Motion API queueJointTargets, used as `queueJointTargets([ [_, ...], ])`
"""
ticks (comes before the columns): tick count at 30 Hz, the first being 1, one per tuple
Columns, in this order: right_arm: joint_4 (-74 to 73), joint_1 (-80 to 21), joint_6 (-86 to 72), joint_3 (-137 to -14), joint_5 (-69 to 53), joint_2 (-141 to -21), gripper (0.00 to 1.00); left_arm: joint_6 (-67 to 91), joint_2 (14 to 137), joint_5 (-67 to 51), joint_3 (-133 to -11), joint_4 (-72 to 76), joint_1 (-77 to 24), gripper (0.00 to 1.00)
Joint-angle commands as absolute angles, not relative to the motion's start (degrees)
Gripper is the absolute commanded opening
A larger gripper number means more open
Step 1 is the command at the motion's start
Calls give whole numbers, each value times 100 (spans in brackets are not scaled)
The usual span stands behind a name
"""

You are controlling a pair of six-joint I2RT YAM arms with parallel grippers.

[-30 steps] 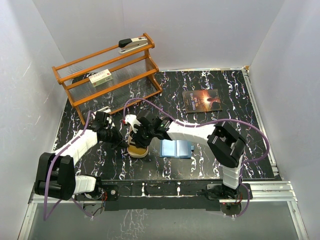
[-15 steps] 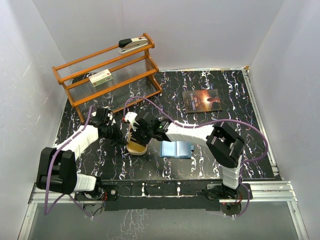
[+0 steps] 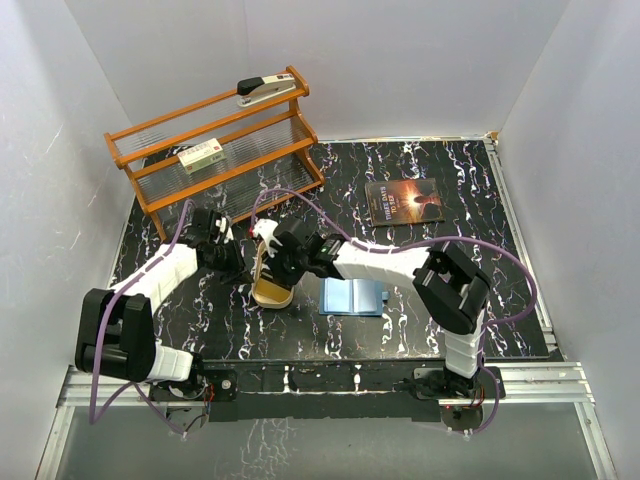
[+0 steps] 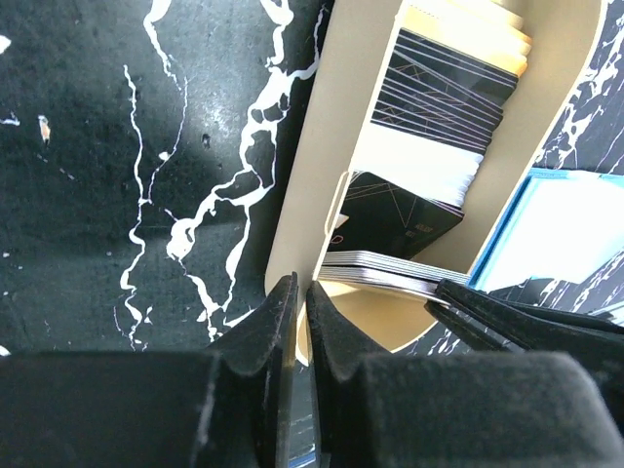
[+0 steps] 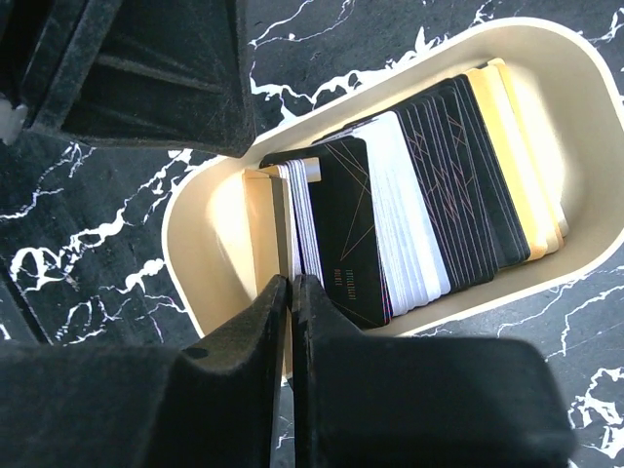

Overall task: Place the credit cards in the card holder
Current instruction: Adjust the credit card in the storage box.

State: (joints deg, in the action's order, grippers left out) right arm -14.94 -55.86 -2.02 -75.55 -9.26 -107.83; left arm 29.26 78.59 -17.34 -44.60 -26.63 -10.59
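I'm looking into a lab test cell: white walls (image 3: 400,60) are enclosing a black marbled table (image 3: 450,190), an aluminium rail (image 3: 540,378) running at six o'clock

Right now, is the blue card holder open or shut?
Open. The card holder lies spread flat on the table beside the tan tray, two pale blue halves facing up.

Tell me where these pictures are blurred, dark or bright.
Top external: even light, all sharp. Left wrist: left gripper dark and blurred, credit cards sharp. Right wrist: right gripper blurred, tray brightly lit.
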Motion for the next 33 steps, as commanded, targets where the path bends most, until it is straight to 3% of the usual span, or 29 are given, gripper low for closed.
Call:
queueJointTargets([
  [1, -1292, -5307, -556, -7756, -1306, -10747, 2, 2450, 7960, -1632, -4611, -2675, -1019, 6],
  [8, -1283, -5132, -900, -7760, -1483, -10773, 9, 2145, 8042, -1740, -4604, -2612, -1018, 5],
  [13, -1218, -5017, -975, -7718, -1610, -10729, 5, 2113, 8083, -1788, -4602, -2554, -1018, 5],
  [18, -1296, -4970, -993, -7763, -1591, -10758, 10, 2024, 8104, -1829, -4642, -2543, -1020, 5],
  [21, -1251, -4973, -1006, -7765, -1663, -10757, 0, 2021, 8087, -1854, -4651, -2523, -1020, 6],
  [23, -1271, -4974, -1029, -7797, -1659, -10765, 0, 2021, 8070, -1852, -4657, -2516, -1017, 7],
  [26, -1301, -4974, -1091, -7816, -1562, -10754, 8, 2044, 8047, -1854, -4651, -2526, -1020, 8],
  [29, -1307, -4965, -1096, -7811, -1563, -10729, 0, 2076, 8027, -1838, -4655, -2549, -1019, 8],
  [33, -1346, -4945, -1105, -7817, -1543, -10708, 1, 2122, 7973, -1819, -4645, -2545, -1020, 10],
])
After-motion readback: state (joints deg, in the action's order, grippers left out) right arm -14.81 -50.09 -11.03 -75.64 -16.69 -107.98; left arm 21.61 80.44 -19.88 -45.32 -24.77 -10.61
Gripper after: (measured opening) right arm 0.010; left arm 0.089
